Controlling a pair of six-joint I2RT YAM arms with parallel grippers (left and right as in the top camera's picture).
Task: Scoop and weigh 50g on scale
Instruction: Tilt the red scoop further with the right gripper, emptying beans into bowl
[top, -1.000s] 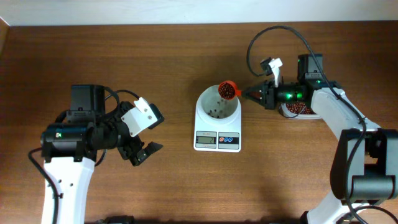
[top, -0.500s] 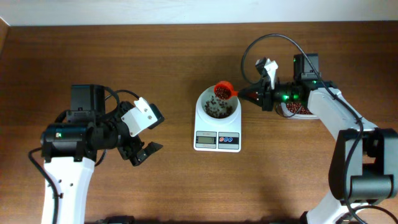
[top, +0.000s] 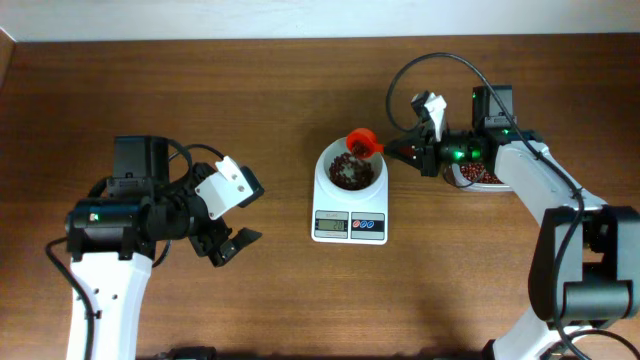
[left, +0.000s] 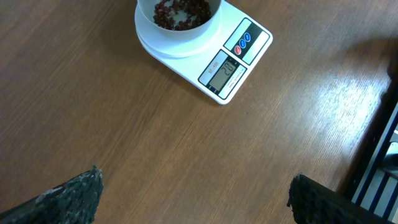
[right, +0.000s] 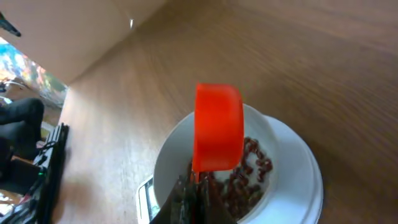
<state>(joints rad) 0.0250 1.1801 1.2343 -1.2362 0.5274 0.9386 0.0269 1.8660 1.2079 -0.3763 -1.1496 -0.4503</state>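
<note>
Over bowl (right: 292, 155), right wrist view: red scoop (right: 217, 127) tipped mouth-down, beans (right: 245, 177) heaped below. Overhead alone shows both arms. Left wrist view brings scale (left: 233, 62) display close, digits readable. Right hand (top: 395, 152) clamped on scoop handle, arm stretched in from right. Left hand (top: 232, 243) fingers wide apart, raised over desk (top: 250, 300), well left of scale.

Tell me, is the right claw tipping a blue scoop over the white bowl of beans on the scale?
No, the scoop is orange-red, not blue; the right wrist view shows it clearly. Otherwise yes: the right claw tips it over the white bowl on the scale, where beans lie.
</note>
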